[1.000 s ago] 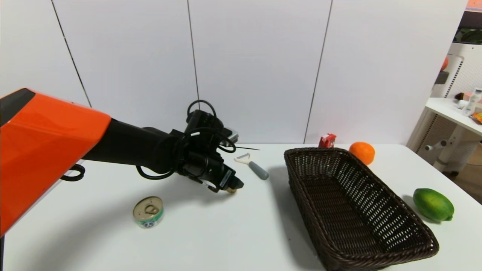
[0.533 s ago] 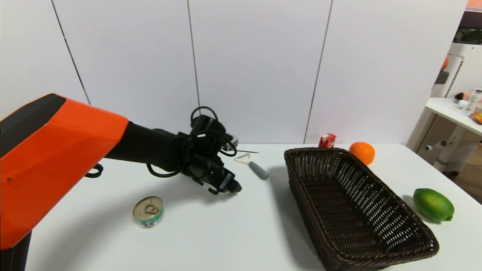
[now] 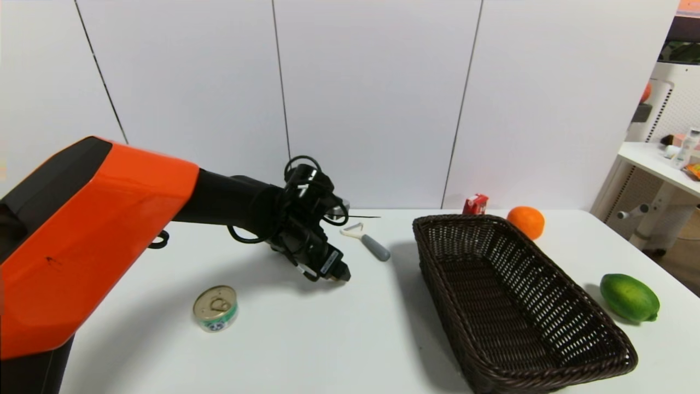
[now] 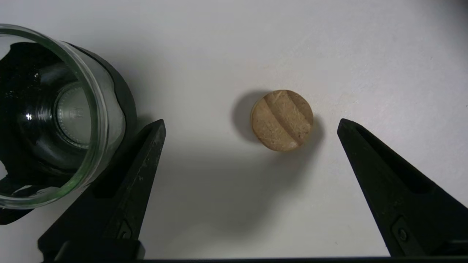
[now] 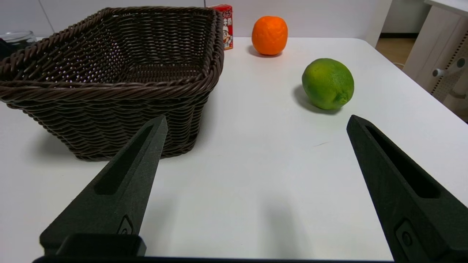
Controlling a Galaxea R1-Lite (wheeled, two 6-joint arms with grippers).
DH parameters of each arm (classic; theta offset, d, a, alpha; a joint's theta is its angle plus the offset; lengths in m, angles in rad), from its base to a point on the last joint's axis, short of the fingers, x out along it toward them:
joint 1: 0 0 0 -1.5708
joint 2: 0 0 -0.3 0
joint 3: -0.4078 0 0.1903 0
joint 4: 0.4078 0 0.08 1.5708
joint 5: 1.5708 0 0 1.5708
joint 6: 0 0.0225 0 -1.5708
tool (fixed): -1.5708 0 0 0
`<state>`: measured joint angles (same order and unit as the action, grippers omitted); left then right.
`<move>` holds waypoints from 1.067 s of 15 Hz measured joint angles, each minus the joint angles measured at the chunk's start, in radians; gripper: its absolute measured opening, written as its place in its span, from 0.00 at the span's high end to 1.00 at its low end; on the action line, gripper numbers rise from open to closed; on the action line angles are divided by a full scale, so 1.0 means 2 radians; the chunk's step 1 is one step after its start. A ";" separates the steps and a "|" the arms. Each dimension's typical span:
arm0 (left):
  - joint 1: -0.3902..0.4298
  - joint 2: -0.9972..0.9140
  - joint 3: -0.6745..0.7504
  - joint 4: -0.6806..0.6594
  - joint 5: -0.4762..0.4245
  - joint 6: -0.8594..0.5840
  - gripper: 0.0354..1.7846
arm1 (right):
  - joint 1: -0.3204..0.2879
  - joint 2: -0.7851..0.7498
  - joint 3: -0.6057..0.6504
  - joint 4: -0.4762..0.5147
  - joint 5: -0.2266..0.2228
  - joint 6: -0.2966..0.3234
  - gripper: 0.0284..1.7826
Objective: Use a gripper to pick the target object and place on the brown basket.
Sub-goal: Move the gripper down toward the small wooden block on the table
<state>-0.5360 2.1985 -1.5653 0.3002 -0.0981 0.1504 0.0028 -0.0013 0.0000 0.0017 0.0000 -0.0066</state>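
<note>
The small round tan nut (image 4: pixel 281 120) with a seam lies on the white table. My left gripper (image 4: pixel 251 122) is open and points down over it, with the nut between the fingertips, nearer one finger and touching neither. In the head view the left gripper (image 3: pixel 339 271) sits left of the brown wicker basket (image 3: pixel 508 306) and hides most of the nut. The basket is empty and also shows in the right wrist view (image 5: pixel 109 91). My right gripper (image 5: pixel 257 118) is open and empty, low over the table beside the basket's near end.
A clear glass jar (image 4: pixel 47 113) stands close beside one left finger. A gold-lidded tin can (image 3: pixel 215 308), a grey-handled peeler (image 3: pixel 367 242), a red carton (image 3: pixel 475 204), an orange (image 3: pixel 525 221) and a green fruit (image 3: pixel 629 297) lie on the table.
The left arm's shell and wrist have shifted to the right while the fingertips stayed over almost the same spot. A tan sliver of the nut under the fingertips still shows.
</note>
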 joint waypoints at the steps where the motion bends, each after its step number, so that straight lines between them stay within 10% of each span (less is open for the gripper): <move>1: 0.000 0.001 -0.003 0.001 0.000 0.000 0.06 | 0.000 0.000 0.000 0.000 0.000 0.001 0.05; 16: -0.020 0.015 -0.015 -0.001 0.054 0.016 0.06 | 0.000 0.000 0.000 0.000 0.000 0.000 0.05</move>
<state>-0.5762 2.2291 -1.5962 0.2987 0.0104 0.1832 0.0028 -0.0013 0.0000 0.0017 0.0000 -0.0070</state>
